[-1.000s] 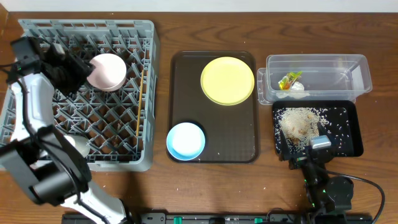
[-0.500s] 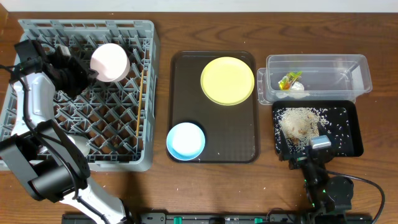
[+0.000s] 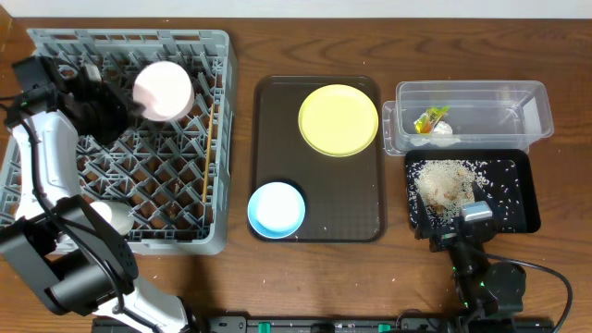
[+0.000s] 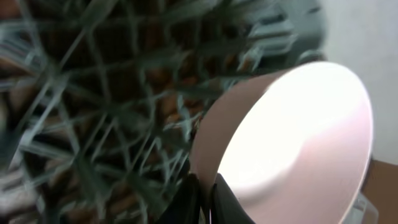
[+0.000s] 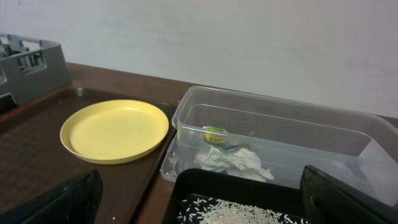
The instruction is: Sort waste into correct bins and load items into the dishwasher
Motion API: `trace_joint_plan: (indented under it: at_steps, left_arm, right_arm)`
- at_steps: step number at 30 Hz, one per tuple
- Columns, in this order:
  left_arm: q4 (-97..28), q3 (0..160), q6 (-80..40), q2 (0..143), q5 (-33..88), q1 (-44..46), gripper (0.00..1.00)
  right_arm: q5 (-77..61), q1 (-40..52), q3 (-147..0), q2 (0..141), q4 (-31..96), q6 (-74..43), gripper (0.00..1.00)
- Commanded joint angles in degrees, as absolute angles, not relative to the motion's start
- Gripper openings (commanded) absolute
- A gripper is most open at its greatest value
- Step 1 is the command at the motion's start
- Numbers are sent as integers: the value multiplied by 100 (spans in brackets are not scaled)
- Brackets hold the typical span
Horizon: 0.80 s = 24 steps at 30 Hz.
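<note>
My left gripper (image 3: 128, 104) is shut on the rim of the white bowl (image 3: 163, 90) and holds it tilted above the back of the grey dish rack (image 3: 55, 42). In the left wrist view the two fingers (image 4: 202, 200) pinch the bowl's (image 4: 298, 143) edge. Chopsticks (image 3: 210, 139) lie along the rack's right side, and a small white cup (image 3: 113, 215) sits at its front left. The yellow plate (image 3: 339, 119) and light blue bowl (image 3: 277, 209) rest on the brown tray. My right gripper (image 3: 469, 222) is open and empty at the black tray's front edge.
The clear tub (image 3: 504, 95) holds the green-and-orange wrapper (image 3: 429, 119) and the white scrap (image 3: 443, 131). The black tray (image 3: 520, 166) holds a heap of rice grains (image 3: 444, 182). The brown serving tray (image 3: 319, 227) lies between the rack and the bins.
My left gripper has lifted the white bowl up and toward the back of the rack and turned its open side more upward. The right arm has not moved.
</note>
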State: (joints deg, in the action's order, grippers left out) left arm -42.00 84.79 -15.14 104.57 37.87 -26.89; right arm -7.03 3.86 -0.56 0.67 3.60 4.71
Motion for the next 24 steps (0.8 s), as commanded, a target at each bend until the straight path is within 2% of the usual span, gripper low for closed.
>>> trace_joint_plan:
  at_steps: [1, 7, 9, 10, 13, 24]
  left_arm:
    - [-4637, 8506, -1466, 10383, 3050, -2703, 8]
    - [-4794, 8493, -1470, 10383, 2823, -2703, 12]
    - [-4794, 8486, -1470, 10385, 2792, -2687, 17]
    - [-4792, 8479, -1468, 10390, 2753, -2670, 25]
    - [-4788, 8444, -1468, 10429, 2591, -2591, 34]
    - [-4552, 8418, -1468, 10656, 2432, -2322, 35]
  right_arm:
    - [-692, 340, -32, 38, 360, 523, 99]
    - [-692, 340, -32, 38, 362, 523, 99]
    - [-692, 340, -32, 38, 362, 523, 99]
    - [-692, 340, -32, 38, 362, 523, 99]
    - [-692, 340, -32, 38, 360, 523, 99]
    - [-692, 340, -32, 38, 360, 523, 99]
